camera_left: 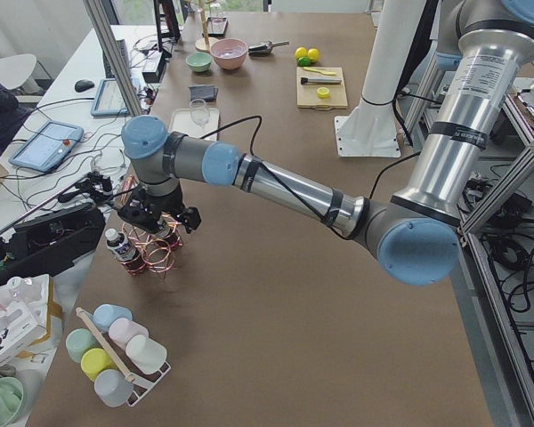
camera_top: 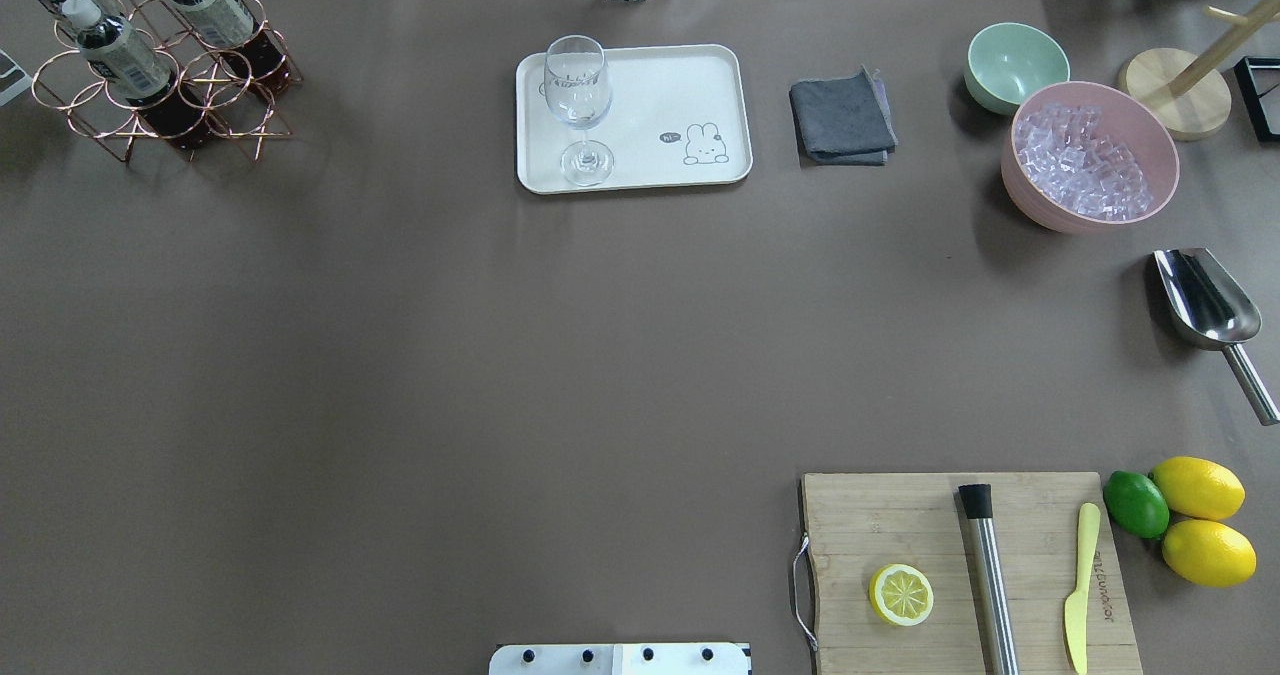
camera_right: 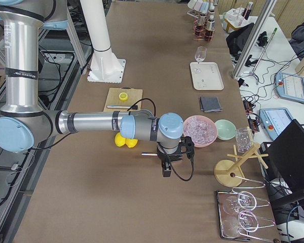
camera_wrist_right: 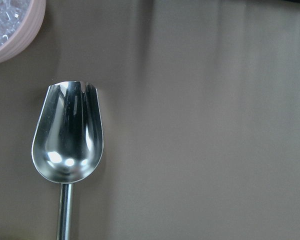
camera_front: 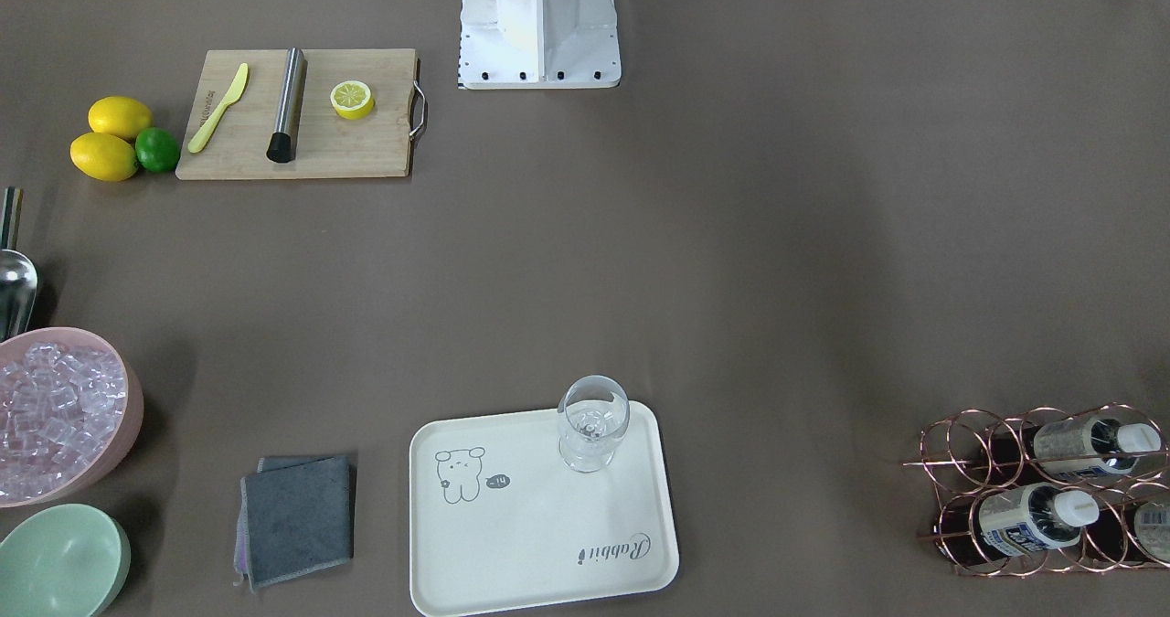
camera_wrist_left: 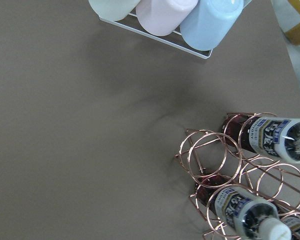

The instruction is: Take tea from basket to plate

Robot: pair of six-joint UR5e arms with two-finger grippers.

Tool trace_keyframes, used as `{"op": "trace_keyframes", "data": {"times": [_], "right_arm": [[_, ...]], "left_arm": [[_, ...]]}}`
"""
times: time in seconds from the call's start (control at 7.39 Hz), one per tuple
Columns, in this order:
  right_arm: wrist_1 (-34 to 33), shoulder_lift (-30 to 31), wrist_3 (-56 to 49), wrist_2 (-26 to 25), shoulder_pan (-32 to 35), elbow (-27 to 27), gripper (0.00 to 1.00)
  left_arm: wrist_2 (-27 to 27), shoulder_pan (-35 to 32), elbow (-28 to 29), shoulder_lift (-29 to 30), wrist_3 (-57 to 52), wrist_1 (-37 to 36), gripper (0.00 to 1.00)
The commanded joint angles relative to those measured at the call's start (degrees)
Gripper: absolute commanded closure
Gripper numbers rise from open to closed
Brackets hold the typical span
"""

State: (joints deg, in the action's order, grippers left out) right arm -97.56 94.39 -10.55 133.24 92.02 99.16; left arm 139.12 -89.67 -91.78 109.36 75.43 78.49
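Note:
The copper wire basket [camera_top: 160, 85] stands at the table's far left corner and holds three tea bottles [camera_top: 115, 50] with white caps. It also shows in the front view [camera_front: 1042, 489] and in the left wrist view [camera_wrist_left: 210, 155], where three bottles [camera_wrist_left: 272, 137] stand in its cells. The cream plate [camera_top: 650, 85] lies at the far middle with a stemmed glass [camera_top: 575, 105] on it. My left gripper [camera_left: 160, 227] hangs just above the basket [camera_left: 151, 258]; it is open. My right gripper [camera_right: 166, 171] hovers over a steel scoop [camera_wrist_right: 67, 135]; it is open too.
A grey cloth [camera_top: 842, 117], a mint bowl [camera_top: 1015, 65] and a pink bowl of ice [camera_top: 1090, 155] lie right of the plate. A cutting board [camera_top: 960, 565] with a lemon half, lemons and a lime sit near right. A rack of pastel cups [camera_wrist_left: 165, 15] stands near the basket.

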Motion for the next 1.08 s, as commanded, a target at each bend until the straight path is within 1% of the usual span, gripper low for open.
{"op": "trace_keyframes", "data": {"times": [0.0, 0.14, 0.27, 0.41, 0.54, 0.68, 0.95], "right_arm": [[0.0, 0.09, 0.0, 0.0, 0.0, -0.02, 0.01], [0.0, 0.09, 0.0, 0.0, 0.0, -0.02, 0.01], [0.0, 0.18, 0.0, 0.0, 0.0, -0.02, 0.01], [0.0, 0.18, 0.0, 0.0, 0.0, -0.02, 0.01], [0.0, 0.18, 0.0, 0.0, 0.0, -0.02, 0.01], [0.0, 0.18, 0.0, 0.0, 0.0, -0.02, 0.01], [0.0, 0.18, 0.0, 0.09, 0.0, 0.06, 0.01]], "left_arm": [[-0.34, 1.51, 10.36, 11.54, 3.76, -3.78, 0.03], [-0.51, 1.69, 11.96, 14.19, 4.37, -4.05, 0.03], [-1.91, 2.99, 14.59, 17.96, 9.77, -5.53, 0.03], [-4.71, 5.1, 17.92, 21.3, 13.39, -5.63, 0.03], [-4.65, 5.46, 20.04, 22.55, 14.82, -5.46, 0.03], [-4.73, 5.47, 23.98, 24.65, 14.83, -4.67, 0.03], [-4.82, 5.47, 28.48, 27.12, 15.09, -2.3, 0.03]]}}
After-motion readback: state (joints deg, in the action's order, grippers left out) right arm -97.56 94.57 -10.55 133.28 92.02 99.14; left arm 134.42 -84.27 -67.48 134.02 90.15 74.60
